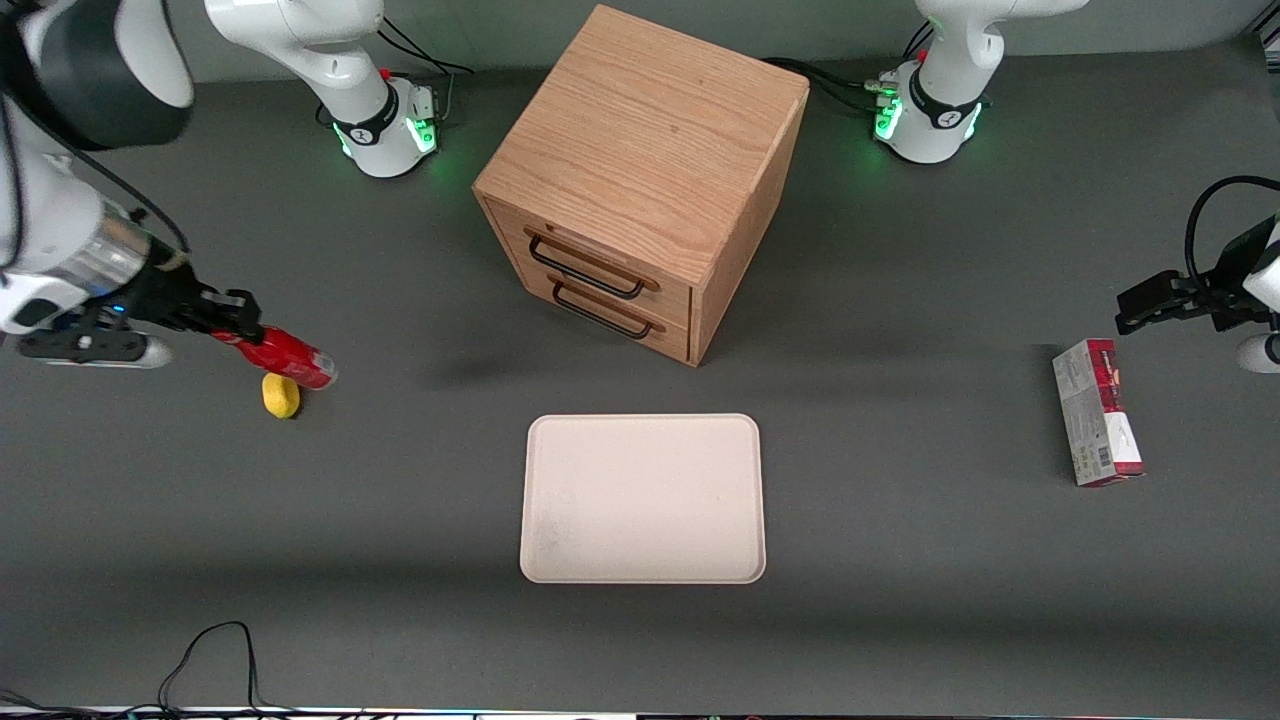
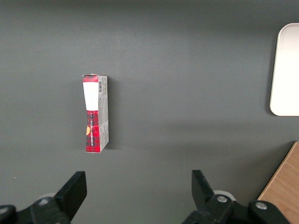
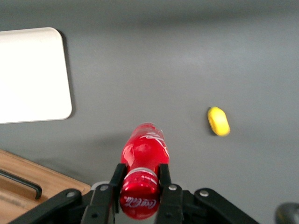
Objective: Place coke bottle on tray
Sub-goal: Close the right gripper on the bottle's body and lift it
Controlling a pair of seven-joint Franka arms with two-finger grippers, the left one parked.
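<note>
Gripper [image 3: 140,184] pinching bottle [image 3: 142,154] near cap end, fingers [image 3: 163,175] pressed on both sides of neck. Bottle held lying sideways above table [image 1: 900,600], toward working arm's end, just above lemon [image 1: 281,395]. Likely light, stiff plastic, smooth and round, so could slip or roll once set down; neck grip looks sound. Tray [image 1: 643,430] bare, nothing on it, well apart from bottle, in front of cabinet [image 1: 640,170]. Both drawers shut, contents hidden. Carton [image 1: 1096,412] lying at parked arm's end.
</note>
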